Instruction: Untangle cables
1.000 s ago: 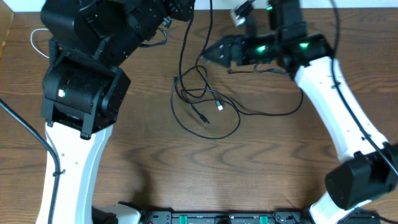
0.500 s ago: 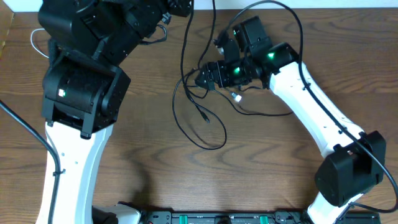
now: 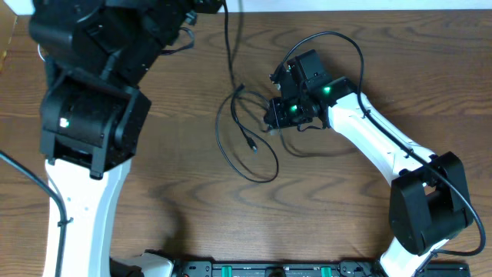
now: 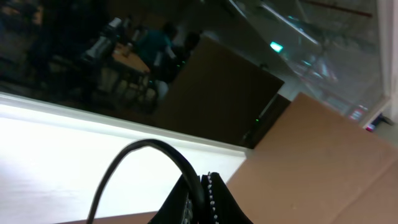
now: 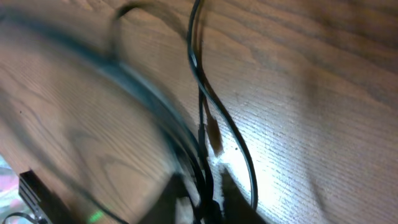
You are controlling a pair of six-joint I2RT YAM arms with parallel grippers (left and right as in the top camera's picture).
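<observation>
A thin black cable (image 3: 247, 174) lies in loose loops on the wooden table (image 3: 177, 192), with a small plug end (image 3: 250, 145) inside the loop. One strand (image 3: 229, 46) rises from the tangle to the top edge of the overhead view. In the left wrist view my left gripper (image 4: 202, 190) is raised high and shut on a black cable (image 4: 146, 145) that arcs out of its jaws. My right gripper (image 3: 271, 123) is down at the right side of the tangle. In the blurred right wrist view it (image 5: 208, 202) is shut on black cable strands (image 5: 198, 74).
The left arm's bulky black body (image 3: 92, 115) overhangs the table's left part. The right arm (image 3: 369, 142) stretches from the front right corner, its own thick wire (image 3: 330, 37) looping above it. A black rail (image 3: 269, 269) lines the front edge.
My right gripper has swung from the back of the table down onto the tangle and has shut on it. The cable loops have narrowed. The left arm has shifted slightly left.
</observation>
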